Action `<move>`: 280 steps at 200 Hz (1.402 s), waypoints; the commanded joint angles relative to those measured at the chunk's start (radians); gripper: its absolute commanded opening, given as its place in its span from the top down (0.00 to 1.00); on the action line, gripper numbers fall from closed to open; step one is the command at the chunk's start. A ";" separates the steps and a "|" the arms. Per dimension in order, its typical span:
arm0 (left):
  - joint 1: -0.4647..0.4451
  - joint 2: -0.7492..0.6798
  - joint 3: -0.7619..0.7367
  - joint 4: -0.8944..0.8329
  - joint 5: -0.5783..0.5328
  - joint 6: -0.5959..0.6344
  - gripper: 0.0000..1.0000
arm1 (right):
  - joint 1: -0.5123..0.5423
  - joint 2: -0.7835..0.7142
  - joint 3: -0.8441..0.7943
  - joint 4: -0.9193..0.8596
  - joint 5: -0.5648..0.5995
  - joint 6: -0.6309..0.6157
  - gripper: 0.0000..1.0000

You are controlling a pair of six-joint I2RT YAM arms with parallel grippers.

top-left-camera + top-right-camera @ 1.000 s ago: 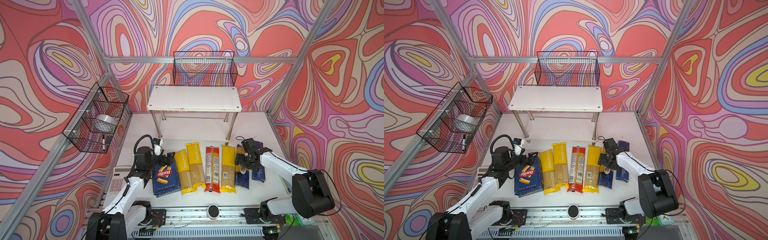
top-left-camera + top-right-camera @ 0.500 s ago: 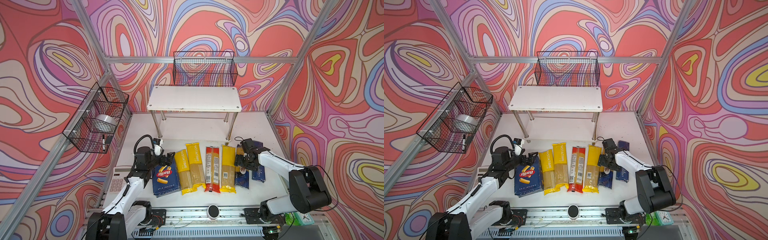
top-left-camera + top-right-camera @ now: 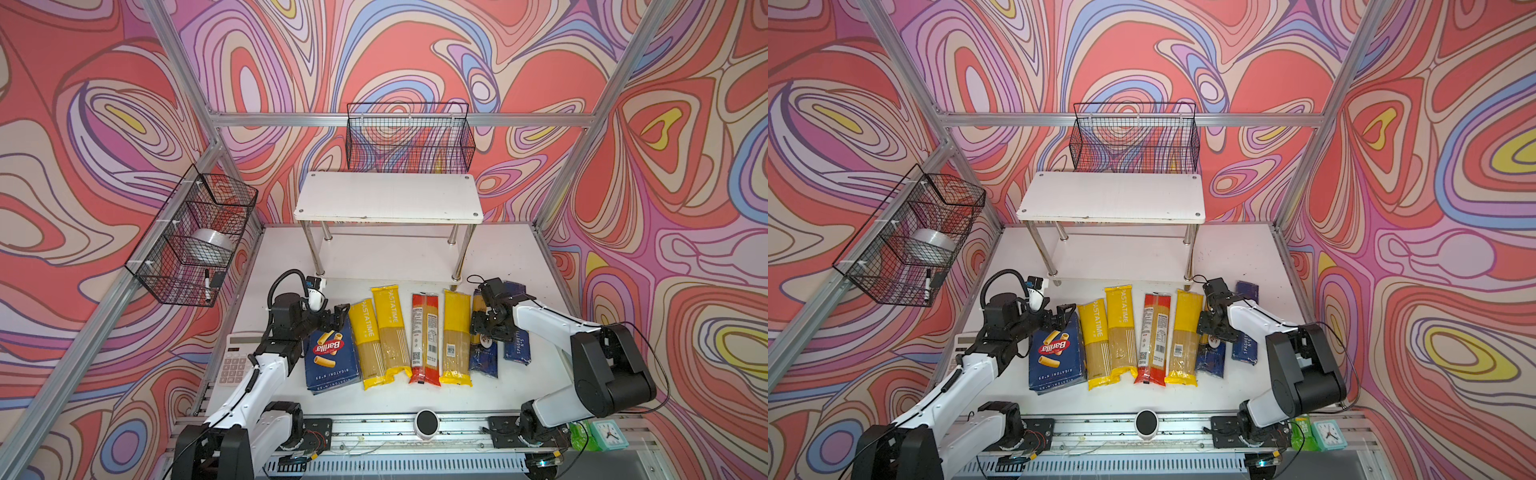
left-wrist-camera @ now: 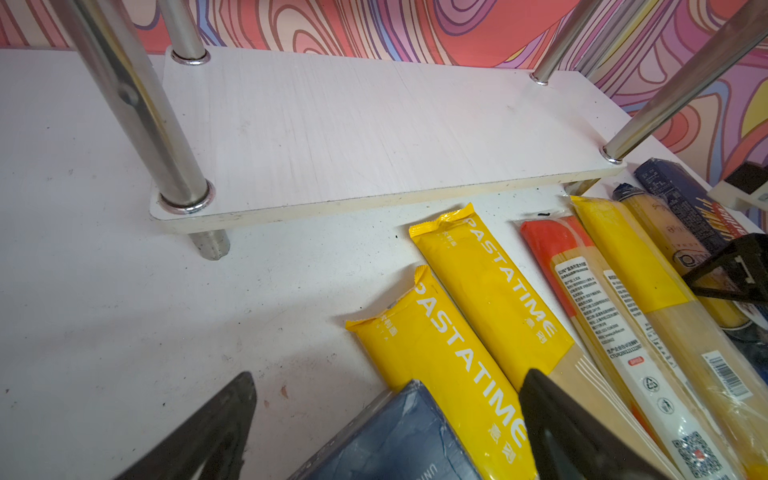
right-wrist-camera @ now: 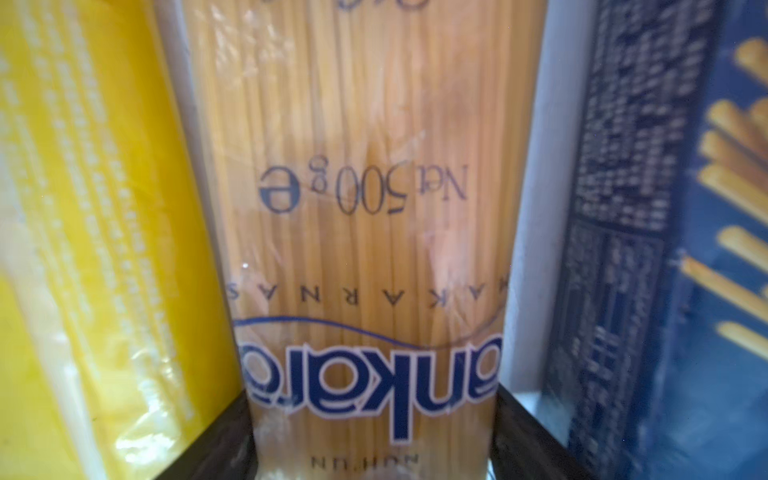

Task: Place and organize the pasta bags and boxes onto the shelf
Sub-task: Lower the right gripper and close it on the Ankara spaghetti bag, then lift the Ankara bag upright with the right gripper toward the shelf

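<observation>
The shelf [image 3: 388, 195] [image 3: 1113, 195] stands at the back with bare white boards; its lower board [image 4: 374, 124] crosses the upper part of the left wrist view. In front lie the rigatoni box [image 3: 332, 361] [image 3: 1057, 357], three yellow bags [image 3: 392, 328], a red bag [image 3: 426, 336], a gold-and-navy bag [image 3: 484, 357] and the narrow spaghetti box [image 3: 517, 345]. My left gripper [image 3: 337, 318] [image 4: 388, 380] hangs open over the rigatoni box's far end. My right gripper [image 3: 482, 328] [image 5: 370, 415] straddles the gold-and-navy bag [image 5: 365, 208], a finger against each side; the bag lies flat.
A white calculator [image 3: 237, 361] lies left of the rigatoni box. Black wire baskets hang on the back wall [image 3: 409, 137] and the left wall [image 3: 191, 237], the left one holding a tape roll and a marker. A small clock [image 3: 609, 434] sits by the right arm's base.
My right gripper's fingers have drawn in against the gold-and-navy bag, and the right arm's elbow has shifted slightly. The left arm and all packs stay where they were.
</observation>
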State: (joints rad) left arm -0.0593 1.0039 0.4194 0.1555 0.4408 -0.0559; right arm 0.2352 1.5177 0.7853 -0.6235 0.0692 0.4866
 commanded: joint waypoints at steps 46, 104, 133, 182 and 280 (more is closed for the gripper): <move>-0.005 -0.003 0.025 -0.015 -0.014 0.012 0.00 | -0.004 0.048 0.014 -0.009 0.026 -0.011 0.25; -0.005 -0.003 0.026 -0.018 -0.019 0.012 0.00 | -0.002 0.009 -0.004 -0.003 0.022 -0.019 0.36; -0.005 0.000 0.028 -0.021 -0.022 0.014 0.00 | -0.004 0.005 -0.008 0.000 0.022 -0.019 0.46; -0.005 0.003 0.031 -0.023 -0.024 0.014 0.00 | -0.003 0.007 0.002 0.004 0.026 -0.019 0.63; -0.005 0.006 0.033 -0.025 -0.027 0.013 0.00 | -0.003 -0.089 0.051 -0.022 0.005 -0.023 1.00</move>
State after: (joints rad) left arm -0.0593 1.0039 0.4259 0.1490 0.4183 -0.0555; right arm 0.2352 1.4899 0.7986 -0.6422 0.0788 0.4671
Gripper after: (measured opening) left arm 0.999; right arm 0.369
